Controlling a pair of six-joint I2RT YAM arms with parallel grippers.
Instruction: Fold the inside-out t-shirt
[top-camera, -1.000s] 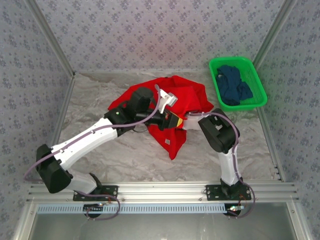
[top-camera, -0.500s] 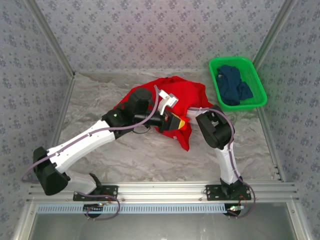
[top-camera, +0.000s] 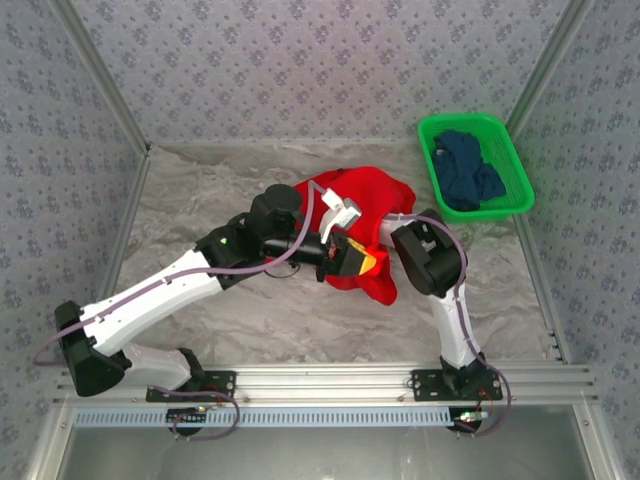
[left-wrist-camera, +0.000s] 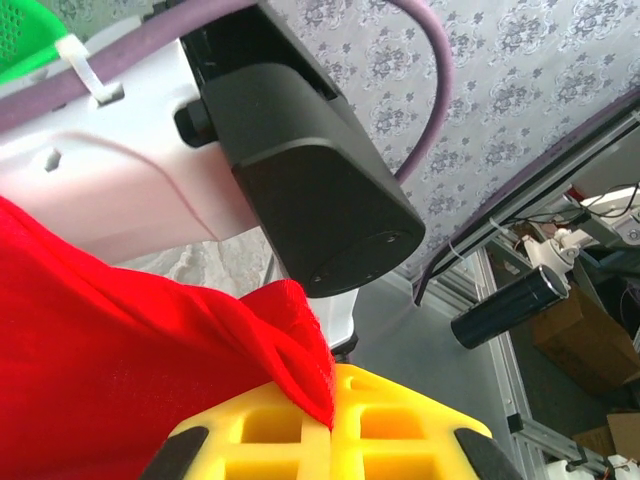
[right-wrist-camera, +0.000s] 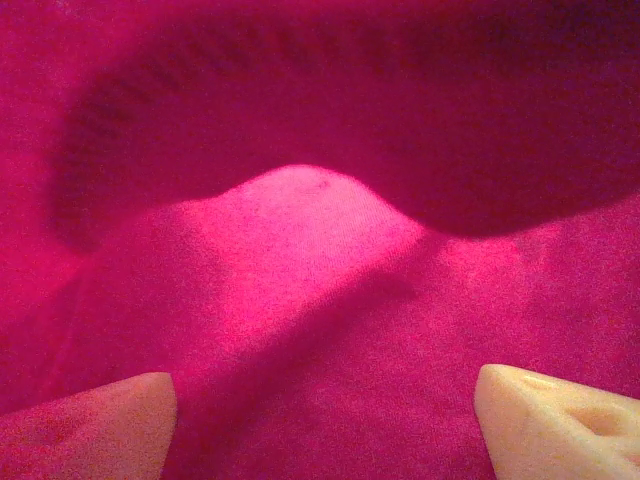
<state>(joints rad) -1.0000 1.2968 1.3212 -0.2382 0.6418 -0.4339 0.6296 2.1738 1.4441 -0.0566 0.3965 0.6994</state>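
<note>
The red inside-out t-shirt (top-camera: 365, 195) lies bunched up at the middle of the table, one flap hanging toward the near side. My left gripper (top-camera: 350, 258) has its yellow jaws shut on a fold of that red cloth (left-wrist-camera: 120, 370), the pinch seen close up at the left gripper (left-wrist-camera: 330, 425). The right arm (top-camera: 430, 255) reaches into the shirt from the right, its hand hidden under the cloth. In the right wrist view, the right gripper (right-wrist-camera: 325, 430) stands open, fingertips (right-wrist-camera: 90, 430) wide apart with red fabric (right-wrist-camera: 300, 230) draped close ahead and nothing pinched between them.
A green basket (top-camera: 475, 165) holding a dark navy garment (top-camera: 468, 172) stands at the back right. Patterned walls close in the table on three sides. The right arm's black link (left-wrist-camera: 310, 190) hangs very close to my left gripper.
My left gripper has carried its fold to the right and nearer, gathering the shirt into a tighter heap on the right. The right jaws have spread wider inside the cloth.
</note>
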